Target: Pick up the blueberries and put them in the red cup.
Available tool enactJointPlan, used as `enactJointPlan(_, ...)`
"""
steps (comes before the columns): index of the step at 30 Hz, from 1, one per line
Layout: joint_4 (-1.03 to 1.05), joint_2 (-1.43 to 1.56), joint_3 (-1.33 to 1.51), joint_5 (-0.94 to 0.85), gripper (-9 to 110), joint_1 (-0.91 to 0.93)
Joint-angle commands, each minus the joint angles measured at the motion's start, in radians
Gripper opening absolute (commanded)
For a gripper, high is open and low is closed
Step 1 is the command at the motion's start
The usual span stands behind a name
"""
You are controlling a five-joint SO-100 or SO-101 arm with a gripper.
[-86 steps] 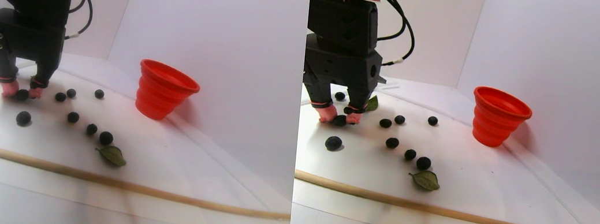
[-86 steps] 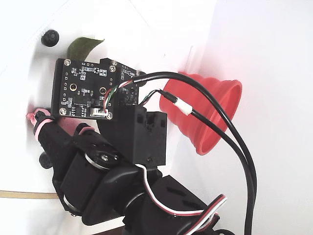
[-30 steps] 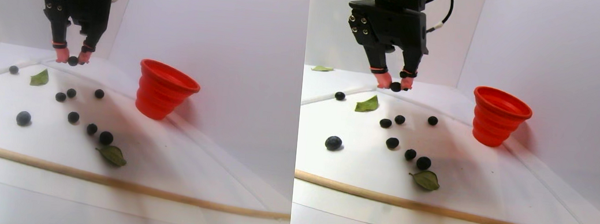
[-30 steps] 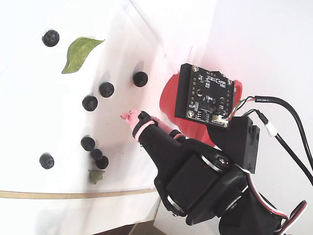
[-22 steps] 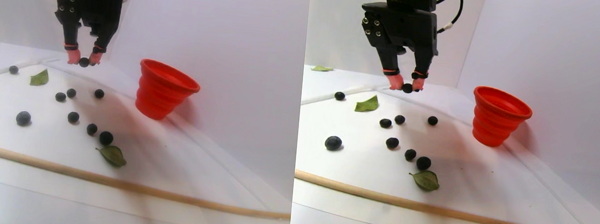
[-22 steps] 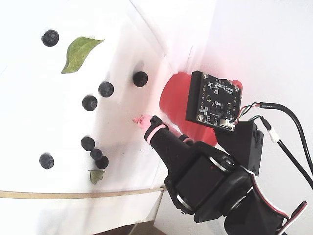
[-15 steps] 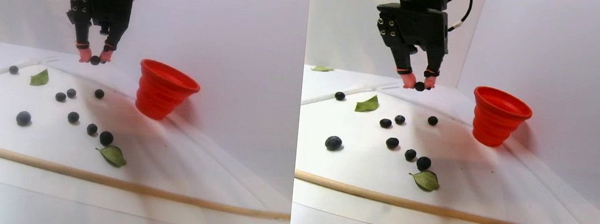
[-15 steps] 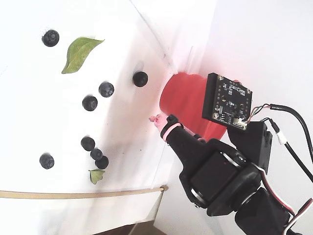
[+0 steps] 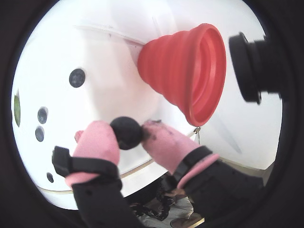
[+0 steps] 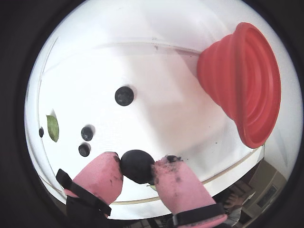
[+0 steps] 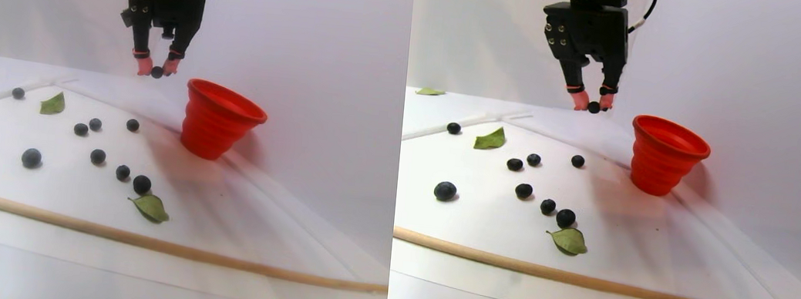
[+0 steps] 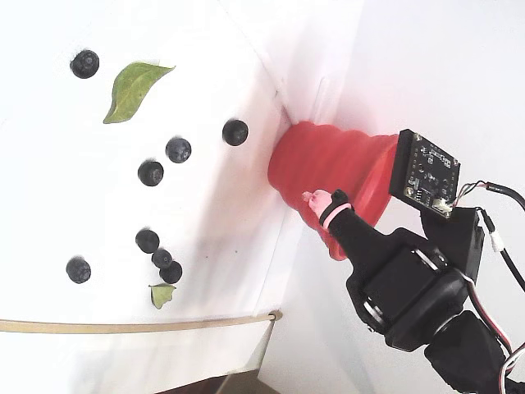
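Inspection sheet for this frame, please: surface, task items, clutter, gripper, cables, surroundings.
Surface: white paper sheet on a white table.
Job's things: red cup upright; eight loose blueberries on the sheet; held blueberry in the air, short of the cup.
Clutter: green leaves; wooden stick across the front.
Gripper: gripper shut on the held berry, pink fingertips.
Cables: black cables on the arm.
Surroundings: white walls.

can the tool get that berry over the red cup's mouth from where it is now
Probably yes. The tool is shut on a blueberry and hangs above rim height, just beside the red cup. Nothing stands between them in the stereo pair view, and the cup's mouth is open.
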Motion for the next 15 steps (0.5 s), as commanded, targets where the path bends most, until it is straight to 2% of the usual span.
enactJointPlan(1,0.002,0.087,-0.08,-0.018,11,0.066)
enactJointPlan(15,0.023,0.057,-0.155,-0.049,11,0.167)
